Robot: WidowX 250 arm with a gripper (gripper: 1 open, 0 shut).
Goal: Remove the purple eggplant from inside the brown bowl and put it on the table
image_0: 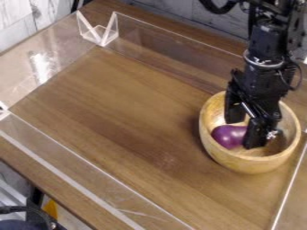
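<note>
While the eggplant [228,136] lies inside the bowl [249,160], toward the bowl's left wall, the gripper [253,132] hangs straight down into the bowl with its fingers spread wide, over the right part of the eggplant and holding nothing. Left of the bowl stretches the table [120,99].

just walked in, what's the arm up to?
It's going for the eggplant, which lies in the bowl at the right side of the table. The gripper points straight down into the bowl with its jaws open, right over the eggplant. Nothing is gripped yet: the eggplant rests on the bowl's bottom, and the open tabletop to the left is where it has to end up.
</note>
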